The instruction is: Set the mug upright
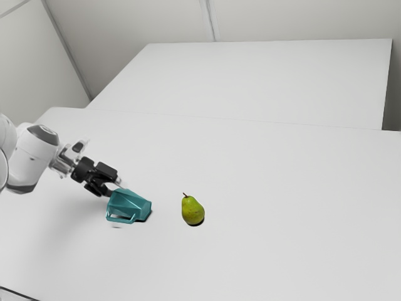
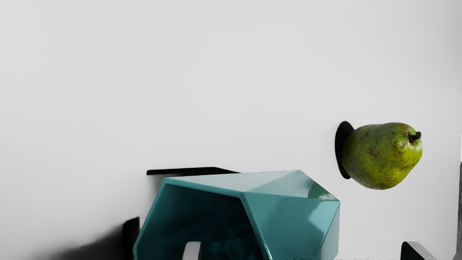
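The mug (image 1: 128, 205) is on its side on the table (image 1: 269, 251), just by the fingers (image 2: 192, 251), its mouth towards the arm and its base towards the pear (image 1: 193, 211). The fingers stand wide apart, gripping nothing: one shows against the dark mouth, the other out past the base, so their spread runs roughly along the mug's long axis. Whether either touches it, I cannot tell. Righting it should mean raising the mouth end over the base.

Bright light, dark shadows (image 2: 339, 151)
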